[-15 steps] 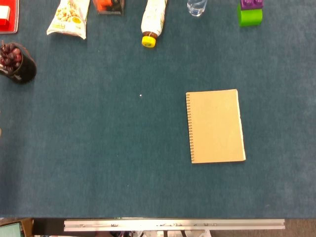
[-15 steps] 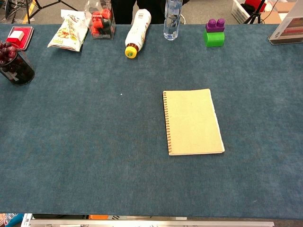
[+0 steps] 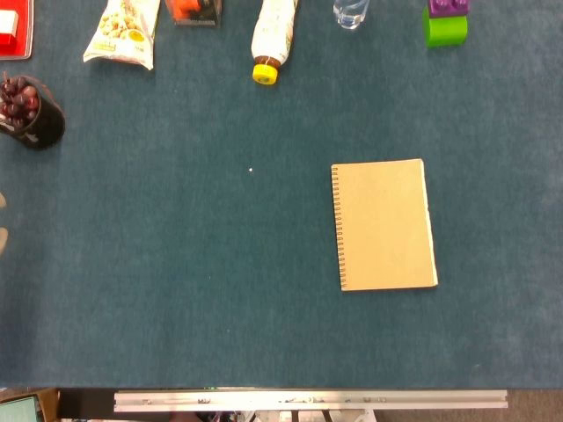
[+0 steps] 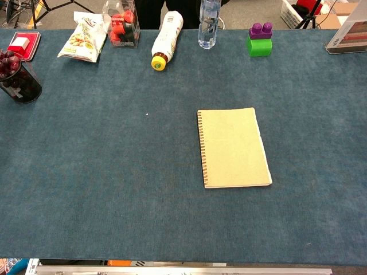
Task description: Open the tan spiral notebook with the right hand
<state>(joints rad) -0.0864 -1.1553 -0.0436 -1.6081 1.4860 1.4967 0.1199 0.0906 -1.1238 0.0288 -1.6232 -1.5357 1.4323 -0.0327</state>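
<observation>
The tan spiral notebook (image 3: 384, 224) lies shut and flat on the blue table, right of centre, with its wire spine along its left edge. In the chest view the notebook (image 4: 233, 147) looks the same, and nothing touches it. My right hand shows in neither view. A small pale sliver (image 3: 3, 236) at the left edge of the head view may be part of my left hand. Too little of it shows to tell how it is held.
Along the far edge stand a snack bag (image 4: 83, 39), a clear box of red items (image 4: 121, 26), a lying bottle with a yellow cap (image 4: 164, 39), a water bottle (image 4: 209, 26) and a green-and-purple block (image 4: 259, 40). A dark cup of red berries (image 4: 17, 80) is far left.
The pale sliver at the left edge of the head view has grown slightly. The notebook and the other objects have not moved.
</observation>
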